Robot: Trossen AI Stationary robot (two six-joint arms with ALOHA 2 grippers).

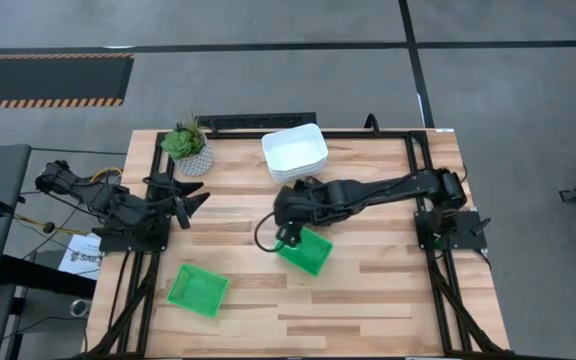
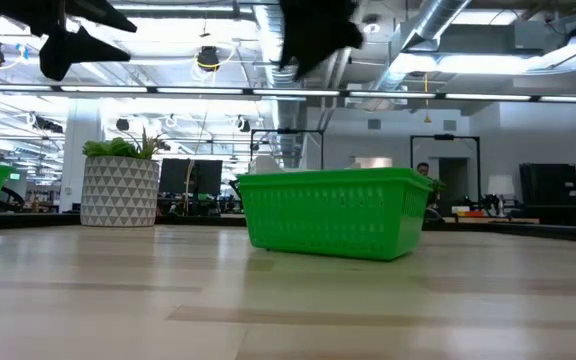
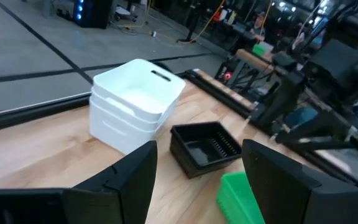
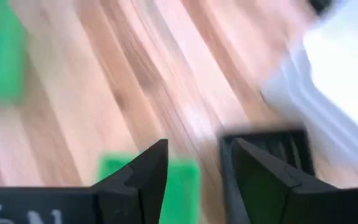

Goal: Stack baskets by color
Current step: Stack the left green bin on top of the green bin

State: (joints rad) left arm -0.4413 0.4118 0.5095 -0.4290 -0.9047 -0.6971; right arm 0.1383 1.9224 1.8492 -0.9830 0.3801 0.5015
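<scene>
A stack of white baskets stands at the table's far middle. A black basket sits on the wood just in front of it and is mostly hidden under my right arm in the high view. One green basket rests flat on the table mid-centre. Another green basket lies near the front left. My right gripper hangs open above the middle green basket's left end, clear of it. My left gripper waits open at the left, raised above the table.
A small potted plant in a patterned white pot stands at the far left corner. Black frame rails run along the table's far and side edges. Bare wood stretches across the near right part of the table.
</scene>
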